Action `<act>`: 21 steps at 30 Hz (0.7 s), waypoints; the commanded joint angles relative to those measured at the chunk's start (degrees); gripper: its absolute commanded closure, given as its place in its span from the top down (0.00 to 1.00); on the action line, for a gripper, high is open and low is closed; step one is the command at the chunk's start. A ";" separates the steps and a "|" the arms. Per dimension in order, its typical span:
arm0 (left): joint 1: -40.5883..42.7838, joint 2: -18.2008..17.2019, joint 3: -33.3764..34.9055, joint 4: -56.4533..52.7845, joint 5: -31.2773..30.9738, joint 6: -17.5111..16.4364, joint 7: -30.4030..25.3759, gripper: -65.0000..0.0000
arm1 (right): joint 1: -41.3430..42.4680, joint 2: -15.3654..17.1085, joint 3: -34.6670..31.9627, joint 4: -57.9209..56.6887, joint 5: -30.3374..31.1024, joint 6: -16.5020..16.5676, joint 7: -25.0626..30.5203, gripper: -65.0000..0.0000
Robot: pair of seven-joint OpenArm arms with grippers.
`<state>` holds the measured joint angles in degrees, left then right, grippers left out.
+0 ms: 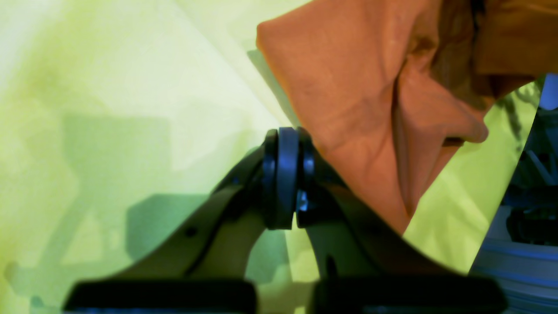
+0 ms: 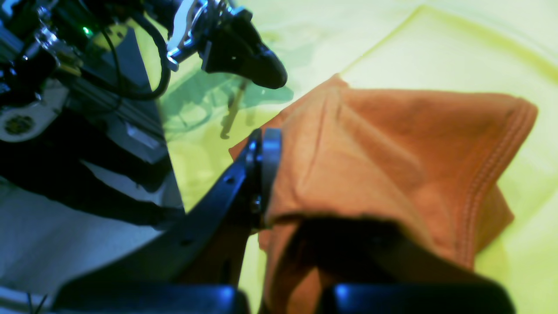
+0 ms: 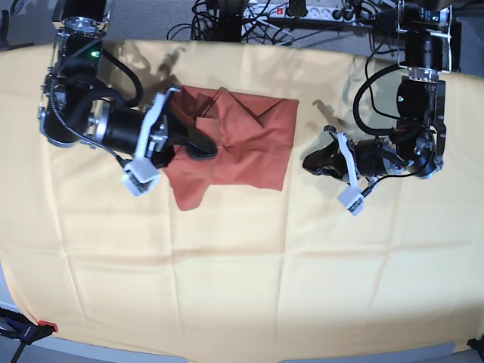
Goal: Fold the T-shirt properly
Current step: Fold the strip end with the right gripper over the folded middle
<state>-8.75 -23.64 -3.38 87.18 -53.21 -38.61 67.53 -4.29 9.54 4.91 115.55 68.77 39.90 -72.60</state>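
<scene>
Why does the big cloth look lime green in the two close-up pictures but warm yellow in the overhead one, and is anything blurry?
Both wrist views carry a green-blue colour cast; the base view shows the cloth as warm yellow. The left wrist view blurs the left gripper up close, with soft shadows on the cloth. The right wrist view blurs the right gripper and T-shirt slightly. The base view is sharpest.

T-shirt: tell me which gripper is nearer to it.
Right. The right gripper is shut on a fold of the T-shirt. The left gripper is shut, empty, just off the shirt's edge over the yellow cloth.
</scene>
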 commanded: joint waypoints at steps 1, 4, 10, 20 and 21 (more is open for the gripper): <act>-1.11 -0.52 -0.31 0.83 -1.51 -0.39 -0.66 0.00 | 1.07 -0.59 -1.11 1.05 0.00 0.10 2.51 0.00; -1.11 -0.50 -0.31 0.83 -1.53 -0.37 -0.33 0.00 | 1.33 -2.54 -5.16 0.92 -7.56 0.10 6.91 0.00; -1.09 -0.50 -0.31 0.83 -1.53 -0.37 -0.15 0.00 | 1.31 -4.83 -12.13 0.85 -22.71 0.10 14.64 0.00; -1.11 -0.50 -0.31 0.83 -1.53 -0.37 -0.15 0.00 | 1.31 -5.09 -23.15 0.48 -38.88 0.10 23.08 0.00; -1.11 -0.50 -0.31 0.83 -1.55 -0.37 -0.15 0.00 | 1.33 -5.11 -23.89 0.48 -40.00 0.10 23.30 0.00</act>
<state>-8.75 -23.64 -3.38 87.18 -53.21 -38.61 68.01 -3.92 4.71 -19.18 115.22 27.77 39.90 -51.20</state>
